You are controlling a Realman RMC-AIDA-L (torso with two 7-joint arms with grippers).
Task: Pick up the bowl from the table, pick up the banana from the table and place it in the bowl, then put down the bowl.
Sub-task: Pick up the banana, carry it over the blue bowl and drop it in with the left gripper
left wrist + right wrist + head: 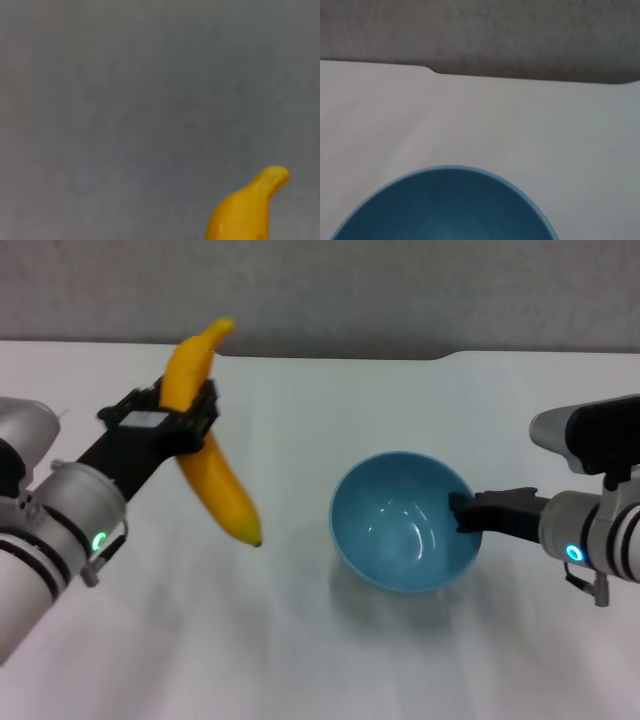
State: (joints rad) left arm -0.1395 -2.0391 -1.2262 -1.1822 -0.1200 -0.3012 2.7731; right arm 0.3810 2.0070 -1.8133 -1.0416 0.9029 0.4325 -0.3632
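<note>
This looks like a robot test bench in a lab, not a home or kitchen. A large plain white table with a shallow notch in its far edge runs up to a bare grey wall, and no furnishings or household clutter show around it.

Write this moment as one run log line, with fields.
left end effector: shut on banana, lifted | right end effector: shut on bowl rim | banana: left of bowl, not inside
</note>
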